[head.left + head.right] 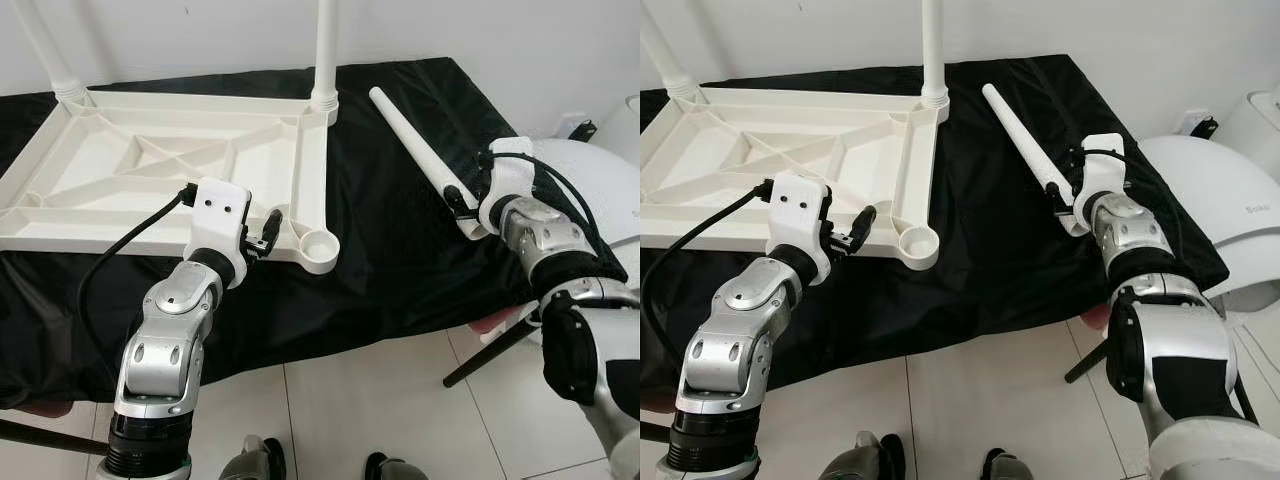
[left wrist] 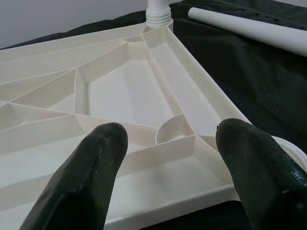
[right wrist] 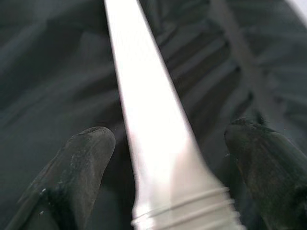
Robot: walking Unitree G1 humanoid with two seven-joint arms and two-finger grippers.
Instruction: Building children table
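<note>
Right wrist view shows the loose table leg [image 3: 153, 124] lying between the right gripper [image 3: 168, 158]'s wide-open fingers, not pinched. Its long side runs toward the upper middle of the left eye view. The left gripper [image 1: 262, 232], fingers spread, hovers by the upside-down tabletop [image 1: 150, 170]'s near edge.

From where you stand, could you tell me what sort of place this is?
Probably a room in a home, set up for furniture assembly: a white tiled floor, a plain white wall, and an upturned white plastic tabletop with a loose table leg on a black cloth.
</note>
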